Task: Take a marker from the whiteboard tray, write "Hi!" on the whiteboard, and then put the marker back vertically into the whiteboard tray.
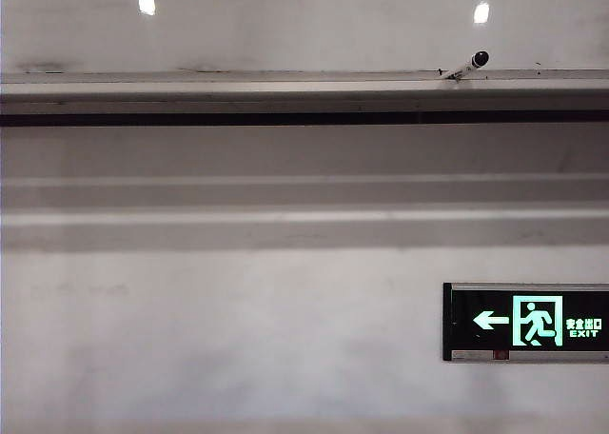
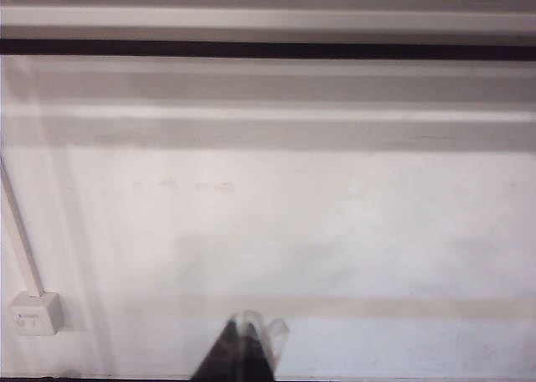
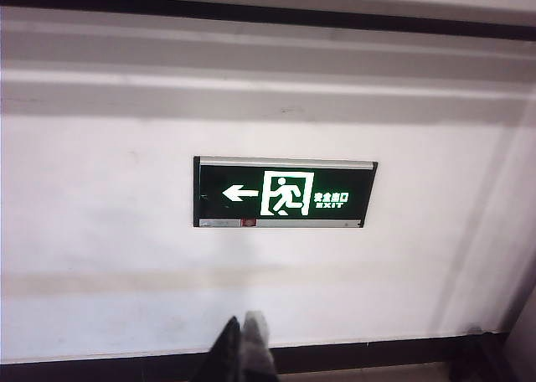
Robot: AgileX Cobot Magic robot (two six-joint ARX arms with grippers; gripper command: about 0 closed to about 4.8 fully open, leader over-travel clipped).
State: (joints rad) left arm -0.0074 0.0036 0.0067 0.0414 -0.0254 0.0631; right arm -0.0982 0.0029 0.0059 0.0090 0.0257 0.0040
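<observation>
The whiteboard [image 1: 304, 29] fills the upper band of the exterior view, a glossy white panel with two bright light reflections and faint grey smears. Along its lower edge runs the whiteboard tray [image 1: 238, 80], a long silver-grey ledge spanning the view from left to right, with a few dark smudges on it. The marker [image 1: 469, 67] lies on the tray toward the right, tilted, its black cap pointing up and to the right and its white barrel resting on the ledge. Below the tray come a dark strip, pale horizontal mouldings and a matte off-white wall, where a green exit sign [image 1: 525, 322] hangs low on the right. Neither arm shows in the exterior view. The left gripper [image 2: 248, 342] appears only at the near edge of the left wrist view, its fingertips together and holding nothing, facing the bare wall, with a small white wall box [image 2: 33, 312] to one side. The right gripper [image 3: 244, 338] likewise has its jaws closed and empty, facing the exit sign [image 3: 285, 193], well below the tray and apart from the marker.
</observation>
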